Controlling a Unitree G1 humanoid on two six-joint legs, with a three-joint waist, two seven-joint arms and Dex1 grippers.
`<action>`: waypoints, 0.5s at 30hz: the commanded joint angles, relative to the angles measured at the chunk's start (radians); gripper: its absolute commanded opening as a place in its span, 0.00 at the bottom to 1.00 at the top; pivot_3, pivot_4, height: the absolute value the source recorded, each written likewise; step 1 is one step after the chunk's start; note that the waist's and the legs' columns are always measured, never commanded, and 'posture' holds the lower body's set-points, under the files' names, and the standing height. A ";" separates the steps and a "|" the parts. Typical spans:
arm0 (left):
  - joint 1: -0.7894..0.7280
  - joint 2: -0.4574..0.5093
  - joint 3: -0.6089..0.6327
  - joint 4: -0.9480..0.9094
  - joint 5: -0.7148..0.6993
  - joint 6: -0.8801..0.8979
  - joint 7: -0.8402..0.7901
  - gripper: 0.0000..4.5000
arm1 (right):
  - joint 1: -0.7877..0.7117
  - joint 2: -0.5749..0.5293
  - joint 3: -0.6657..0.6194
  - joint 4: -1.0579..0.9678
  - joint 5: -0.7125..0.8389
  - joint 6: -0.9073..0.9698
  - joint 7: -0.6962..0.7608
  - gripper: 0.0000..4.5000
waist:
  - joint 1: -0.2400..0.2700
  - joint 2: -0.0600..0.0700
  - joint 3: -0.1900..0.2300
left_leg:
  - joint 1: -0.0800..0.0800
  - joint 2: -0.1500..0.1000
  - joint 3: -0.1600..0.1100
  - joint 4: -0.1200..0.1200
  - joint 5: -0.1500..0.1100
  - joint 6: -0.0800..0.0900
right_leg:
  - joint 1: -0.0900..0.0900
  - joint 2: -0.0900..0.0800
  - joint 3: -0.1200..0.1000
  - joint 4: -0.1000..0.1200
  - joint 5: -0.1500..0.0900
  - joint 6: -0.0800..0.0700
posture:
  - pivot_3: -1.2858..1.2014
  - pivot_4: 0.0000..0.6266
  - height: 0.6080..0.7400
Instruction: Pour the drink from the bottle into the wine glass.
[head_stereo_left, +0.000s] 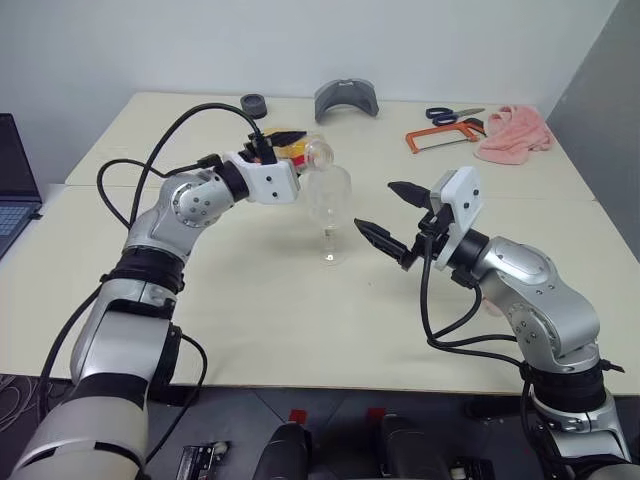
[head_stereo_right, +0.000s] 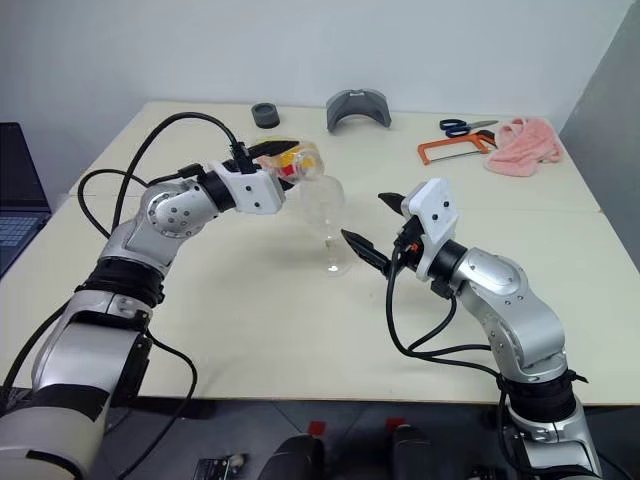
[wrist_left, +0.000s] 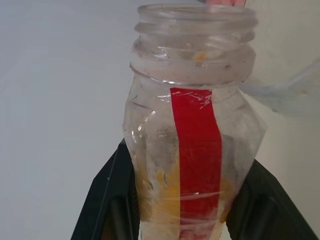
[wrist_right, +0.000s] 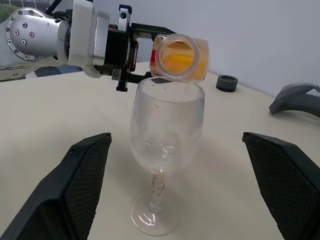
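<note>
Bottle (wrist_left: 192, 150) — clear, red stripe; drink (wrist_right: 178, 56) — orange-yellow.

Two arms of brushed silver metal, built from rounded, jointed housings with black collars between segments. Left arm (head_stereo_left: 190, 205): a silver elbow shell studded with small dark screws, a black ribbed band below it, and a white, box-shaped wrist block. Right arm (head_stereo_left: 530, 290): the same silver shells with screw heads, and an angular white wrist plate. Black cables loop loosely from each wrist block back along the arm. Each arm ends in a gripper, left gripper (wrist_right: 131, 52) and right gripper (head_stereo_left: 390, 213), of two black tapering fingers (wrist_right: 82, 175) with finely cross-hatched inner pads.
</note>
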 joint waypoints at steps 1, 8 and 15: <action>-0.055 0.024 -0.009 -0.001 0.040 -0.047 0.071 0.38 | -0.011 0.001 -0.003 -0.016 0.001 -0.003 -0.003 1.00 | 0.000 0.000 0.000 | 0.000 0.000 0.000 0.000 0.000 0.000 | 0.000 0.000 0.000 0.000 0.000 0.000 | 0.52 0.24 1.00; -0.089 0.041 -0.034 0.031 0.101 -0.078 0.149 0.38 | -0.010 0.007 -0.004 -0.017 0.007 0.001 -0.004 1.00 | 0.000 0.000 0.000 | 0.000 0.000 0.001 0.000 0.000 0.000 | 0.000 0.000 0.000 0.001 0.000 0.000 | 0.52 0.24 1.00; -0.123 0.061 -0.059 0.063 0.148 -0.097 0.203 0.38 | -0.008 0.012 -0.004 -0.023 0.009 0.004 0.000 1.00 | -0.001 0.000 0.000 | 0.000 0.000 0.002 0.000 0.000 0.000 | -0.001 0.000 0.000 0.001 0.000 0.000 | 0.52 0.24 1.00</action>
